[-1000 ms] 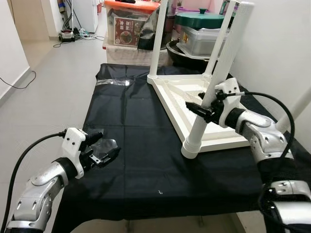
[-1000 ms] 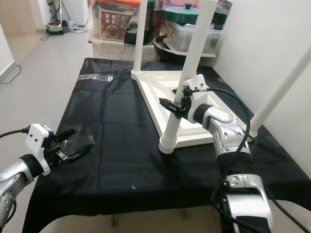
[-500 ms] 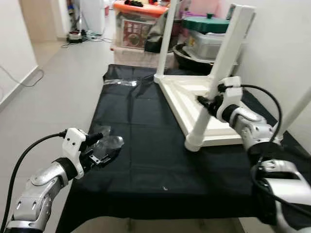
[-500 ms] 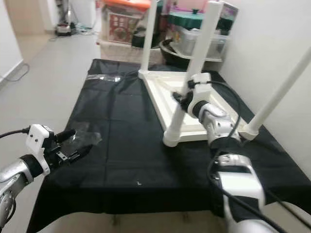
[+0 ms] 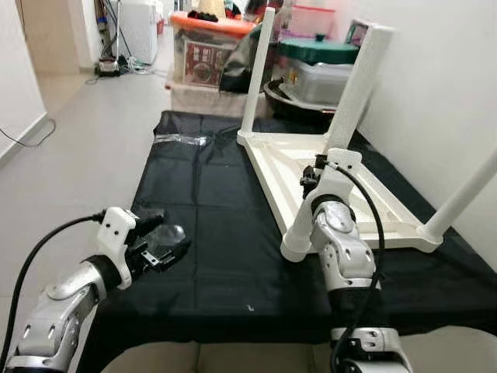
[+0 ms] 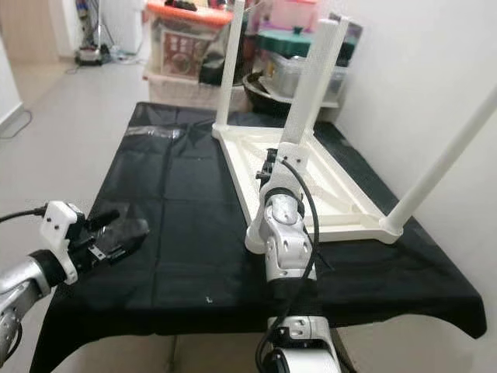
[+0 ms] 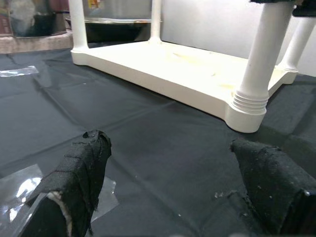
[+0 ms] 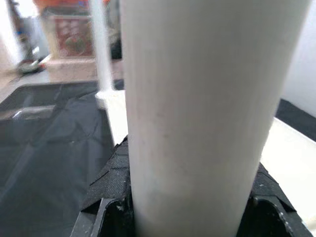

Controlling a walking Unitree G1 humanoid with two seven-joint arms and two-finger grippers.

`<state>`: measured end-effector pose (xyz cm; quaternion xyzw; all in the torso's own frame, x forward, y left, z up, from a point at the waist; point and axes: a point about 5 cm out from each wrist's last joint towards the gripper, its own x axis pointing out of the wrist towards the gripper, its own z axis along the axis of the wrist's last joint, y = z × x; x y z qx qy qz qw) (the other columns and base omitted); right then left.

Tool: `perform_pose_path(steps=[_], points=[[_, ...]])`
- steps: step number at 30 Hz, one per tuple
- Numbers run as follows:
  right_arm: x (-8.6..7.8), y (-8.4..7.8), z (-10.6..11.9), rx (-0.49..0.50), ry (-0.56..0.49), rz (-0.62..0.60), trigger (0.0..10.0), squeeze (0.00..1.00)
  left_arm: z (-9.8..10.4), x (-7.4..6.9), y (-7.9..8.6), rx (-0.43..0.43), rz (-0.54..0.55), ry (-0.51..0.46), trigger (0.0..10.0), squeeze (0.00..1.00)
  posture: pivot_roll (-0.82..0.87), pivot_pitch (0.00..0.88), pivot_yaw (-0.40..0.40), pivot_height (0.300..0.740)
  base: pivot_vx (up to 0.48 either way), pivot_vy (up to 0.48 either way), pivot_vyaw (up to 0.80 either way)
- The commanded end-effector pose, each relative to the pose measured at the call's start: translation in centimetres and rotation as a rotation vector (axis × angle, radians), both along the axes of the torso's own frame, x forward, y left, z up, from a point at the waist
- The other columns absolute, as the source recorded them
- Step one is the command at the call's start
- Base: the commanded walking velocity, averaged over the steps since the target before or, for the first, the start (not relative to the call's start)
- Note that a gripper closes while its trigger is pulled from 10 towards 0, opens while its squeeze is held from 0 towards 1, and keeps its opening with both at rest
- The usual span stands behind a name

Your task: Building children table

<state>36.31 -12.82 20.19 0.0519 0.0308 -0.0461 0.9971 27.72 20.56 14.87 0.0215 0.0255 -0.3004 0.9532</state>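
Clamped on the near leg [image 5: 345, 116], the right gripper [image 5: 317, 172] seats it in the tabletop [image 5: 353, 198]; left gripper [image 5: 159, 247] hovers open. Next: twist firmly, keeping it upright.

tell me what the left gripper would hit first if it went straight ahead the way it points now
Probably the near table leg, at its ribbed base on the upturned white tabletop. The left gripper hangs open above the black cloth; depth is unclear.

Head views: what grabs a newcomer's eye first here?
The white table, upside down on the black cloth, its legs pointing up. The right gripper is clamped round the near leg. At the near left the left gripper hovers open over a clear plastic scrap.
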Motion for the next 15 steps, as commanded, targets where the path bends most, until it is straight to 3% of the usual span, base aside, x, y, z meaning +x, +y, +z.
perform_pose_path(steps=[1, 2, 3, 6, 7, 10, 11, 15], points=[[0.2, 1.2, 0.5, 0.038, 0.041, 0.193, 10.0, 0.00, -0.2, 0.0, -0.1, -0.009, -0.001, 0.012, 10.0, 0.00, 0.10, 0.000, -0.145, 0.740, 0.000, 0.000, 0.00], [0.2, 1.2, 0.5, 0.038, 0.041, 0.193, 10.0, 0.00, -0.2, 0.0, -0.1, -0.009, -0.001, 0.012, 10.0, 0.00, 0.10, 0.000, -0.145, 0.740, 0.000, 0.000, 0.00], [0.3, 0.6, 1.4, 0.034, -0.004, 0.195, 10.0, 0.46, -0.2, 0.0, -0.1, -0.009, 0.000, 0.011, 10.0, 0.00, 0.11, 0.000, -0.151, 0.740, 0.000, 0.000, 0.00], [0.3, 0.4, 2.0, 0.026, -0.029, 0.183, 10.0, 0.46, -0.2, 0.0, -0.1, -0.009, 0.000, 0.011, 10.0, 0.00, 0.11, 0.000, -0.151, 0.740, 0.000, 0.000, 0.00], [-0.1, 0.1, 4.3, 0.022, -0.121, 0.301, 10.0, 1.00, -0.2, -0.1, -0.1, -0.010, -0.001, 0.011, 10.0, 0.00, 0.11, 0.000, -0.151, 0.740, 0.000, 0.000, 0.00], [-0.4, 0.1, 5.0, 0.012, -0.149, 0.348, 10.0, 1.00, -0.2, -0.1, -0.1, -0.010, -0.002, 0.011, 10.0, 0.00, 0.11, 0.000, -0.151, 0.740, 0.000, 0.000, 0.00], [-0.6, 0.0, 5.6, 0.011, -0.188, 0.439, 10.0, 0.00, -0.2, -0.1, -0.2, -0.012, -0.004, 0.010, 10.0, 0.00, 0.11, 0.000, -0.150, 0.740, 0.000, 0.000, 0.00], [-0.9, -0.6, 6.0, -0.012, -0.246, 0.569, 10.0, 0.00, -0.1, 0.0, -0.3, -0.014, -0.008, 0.009, 10.0, 0.00, 0.11, 0.000, -0.149, 0.740, 0.000, 0.000, 0.00]])
